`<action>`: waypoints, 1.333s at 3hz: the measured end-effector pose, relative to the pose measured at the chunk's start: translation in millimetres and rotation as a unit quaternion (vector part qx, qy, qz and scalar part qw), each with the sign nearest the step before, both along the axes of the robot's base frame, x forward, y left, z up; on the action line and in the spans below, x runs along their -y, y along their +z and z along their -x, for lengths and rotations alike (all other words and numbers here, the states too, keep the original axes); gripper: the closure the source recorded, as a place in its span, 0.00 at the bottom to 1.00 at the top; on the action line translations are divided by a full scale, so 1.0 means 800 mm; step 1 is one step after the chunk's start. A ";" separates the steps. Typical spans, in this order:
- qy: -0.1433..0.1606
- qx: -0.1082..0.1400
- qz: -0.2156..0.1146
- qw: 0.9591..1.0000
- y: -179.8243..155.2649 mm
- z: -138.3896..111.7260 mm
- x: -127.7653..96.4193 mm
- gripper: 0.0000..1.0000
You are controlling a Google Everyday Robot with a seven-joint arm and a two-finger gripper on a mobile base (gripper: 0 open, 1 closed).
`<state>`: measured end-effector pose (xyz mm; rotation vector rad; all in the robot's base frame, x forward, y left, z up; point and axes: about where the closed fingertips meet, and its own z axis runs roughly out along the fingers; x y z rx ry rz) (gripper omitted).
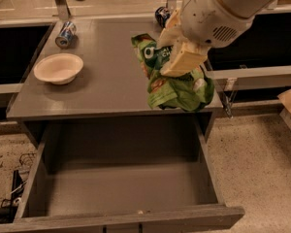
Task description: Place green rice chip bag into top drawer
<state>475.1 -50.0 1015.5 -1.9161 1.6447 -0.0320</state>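
Grey and open, the top drawer (121, 186) is lying near and low, just below and left of the green rice chip bag (177, 89), which the gripper (182, 57) is holding pinched above the near right edge of the table (106, 76).
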 end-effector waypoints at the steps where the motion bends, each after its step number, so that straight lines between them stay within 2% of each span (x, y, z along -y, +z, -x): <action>1: 0.003 -0.004 -0.025 1.000 -0.018 0.035 0.005 1.00; 3: 0.000 0.004 -0.024 1.000 -0.011 0.031 0.003 1.00; 4: 0.007 -0.007 -0.043 0.999 -0.039 0.040 -0.008 1.00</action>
